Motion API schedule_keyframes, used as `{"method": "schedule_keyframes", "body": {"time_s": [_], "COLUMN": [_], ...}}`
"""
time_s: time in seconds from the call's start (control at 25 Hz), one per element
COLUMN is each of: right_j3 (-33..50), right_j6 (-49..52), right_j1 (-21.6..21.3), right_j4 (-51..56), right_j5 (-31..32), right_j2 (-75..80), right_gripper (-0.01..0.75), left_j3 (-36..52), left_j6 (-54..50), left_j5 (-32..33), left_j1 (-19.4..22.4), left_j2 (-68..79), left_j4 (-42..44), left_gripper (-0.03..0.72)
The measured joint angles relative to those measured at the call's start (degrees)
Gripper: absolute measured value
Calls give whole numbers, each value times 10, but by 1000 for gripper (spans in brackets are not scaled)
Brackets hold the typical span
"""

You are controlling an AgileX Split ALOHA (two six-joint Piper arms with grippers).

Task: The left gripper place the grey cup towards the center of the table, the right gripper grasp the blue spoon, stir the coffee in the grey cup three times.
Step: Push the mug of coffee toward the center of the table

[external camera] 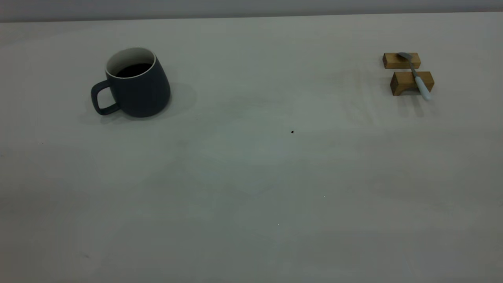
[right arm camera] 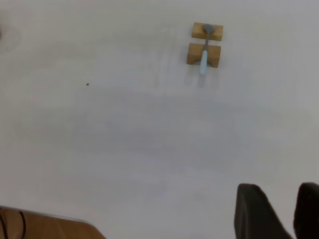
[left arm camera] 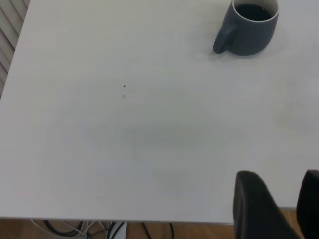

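The grey cup [external camera: 137, 90] stands upright at the far left of the table [external camera: 251, 177], handle toward the left edge, with dark coffee [external camera: 133, 70] inside. The left wrist view shows the cup [left arm camera: 249, 27] far from my left gripper [left arm camera: 279, 177], which hangs open near the table's edge, holding nothing. The blue spoon [external camera: 416, 76] lies across two wooden blocks at the far right, its pale handle sticking out past the nearer one. In the right wrist view the spoon [right arm camera: 204, 50] is far from my right gripper [right arm camera: 279, 188], open and holding nothing. Neither gripper shows in the exterior view.
The spoon's bowl rests on the farther wooden block [external camera: 401, 60] and its neck on the nearer arched block [external camera: 404, 83]. A tiny dark speck [external camera: 292, 132] marks the table's middle. Past the table's edge are a wooden floor [left arm camera: 75, 231] and cables [left arm camera: 114, 230].
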Motion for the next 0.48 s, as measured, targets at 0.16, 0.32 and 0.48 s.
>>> {"method": "schedule_keyframes", "body": {"time_s": [0.16,0.32,0.48], "right_j3": [0,0,0], "right_j6": [0,0,0], "right_j1": [0,0,0], "right_j4": [0,0,0], "right_j5": [0,0,0], "right_j2": [0,0,0], "right_gripper": [237,237,237], "left_j3": [-11,-29,-57], "left_j6": [2,20,45], "left_j5": [-22,-88,-169], "left_j1": [0,0,0], "left_j2": [60,197,344], "left_j4": [1,2,11], "left_gripper": [320,371,414]}}
